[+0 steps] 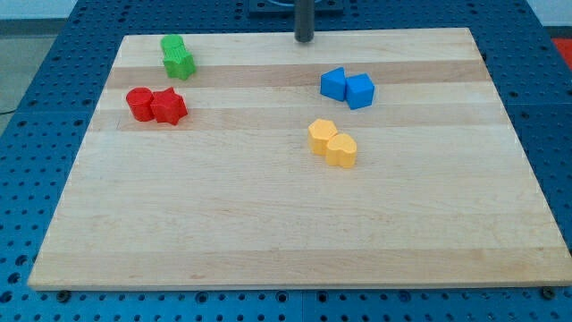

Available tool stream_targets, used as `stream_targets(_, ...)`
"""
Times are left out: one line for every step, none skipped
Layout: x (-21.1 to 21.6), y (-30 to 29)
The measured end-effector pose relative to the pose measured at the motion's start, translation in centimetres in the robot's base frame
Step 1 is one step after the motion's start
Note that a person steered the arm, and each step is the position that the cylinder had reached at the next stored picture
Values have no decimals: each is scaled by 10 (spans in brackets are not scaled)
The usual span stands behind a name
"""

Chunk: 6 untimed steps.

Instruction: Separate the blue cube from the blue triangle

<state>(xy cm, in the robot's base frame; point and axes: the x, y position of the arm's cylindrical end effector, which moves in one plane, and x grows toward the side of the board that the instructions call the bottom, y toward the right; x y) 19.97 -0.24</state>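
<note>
Camera view, top edge: my tip (304,39) down on the wooden board (268,233), just right of centre along the far edge, touching no block. No gripper on this rig, only a dark rod, so nothing opening or closing and nothing held. Blue pair sitting to the view's right of the tip and lower, upper-right part of the board: blue triangle (333,83) on the left, blue cube (360,91) on the right, pressed together side by side, no gap visible btwn them. Tip well apart from both, nearer the triangle than the cube. Below the blues, toward the board's middle: yellow pair, yellow hexagon-ish block (322,136) touching a rounder yellow block (340,150) at its lower right; exact shapes hard to call. Over on the view's left: red pair, red round block (139,103) touching red star (168,106) on its right. Above that, near the top-left corner: green pair, green block (172,46) w/ green star (180,63) touching just below it. Four colour pairs, each pair in contact, pairs well apart from each other. Blue perforated table (27,116) showing all around the board.
</note>
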Motion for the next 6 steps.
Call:
stream_targets(5,-16)
stream_targets(27,-16)
stream_targets(54,-16)
stream_targets(75,3)
stream_targets(99,11)
stream_targets(123,46)
